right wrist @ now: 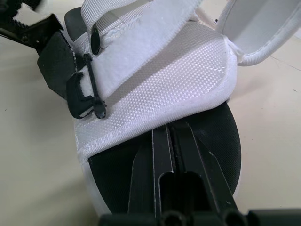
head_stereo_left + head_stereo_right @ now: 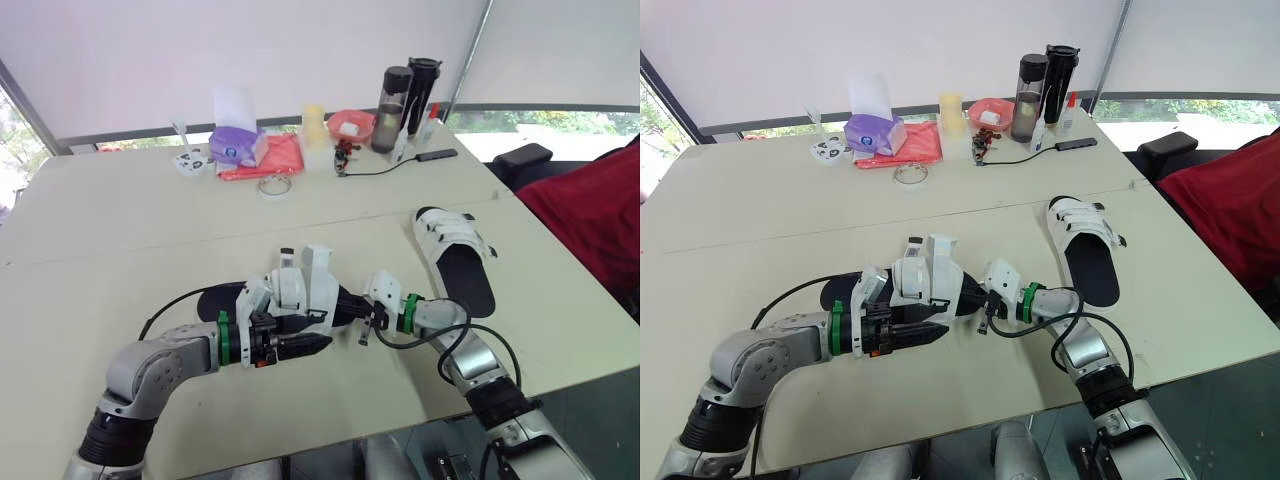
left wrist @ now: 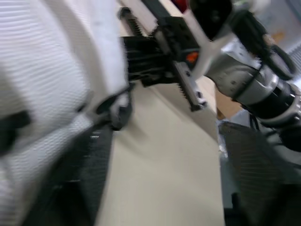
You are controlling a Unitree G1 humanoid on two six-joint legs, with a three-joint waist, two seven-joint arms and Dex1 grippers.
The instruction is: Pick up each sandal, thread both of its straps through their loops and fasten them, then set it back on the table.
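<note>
l gripper (image 2: 305, 345): just front-left of near sandal; partly open, can't tell if closing.
near sandal (image 2: 296, 290): on or just above table (image 2: 120, 240), can't tell which; black sole, white upper, one strap flap (image 1: 254, 33) standing up loose.
r gripper (image 1: 171, 136): at near sandal's right end, fingers pressed together, tips under white upper.
far sandal (image 2: 455, 250): well right of near sandal, flat on table.

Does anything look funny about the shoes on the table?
Yes. The near sandal has a white strap sticking up in the air, undone, so it looks floppy. The far sandal lies flat on its sole and looks tidy.
</note>
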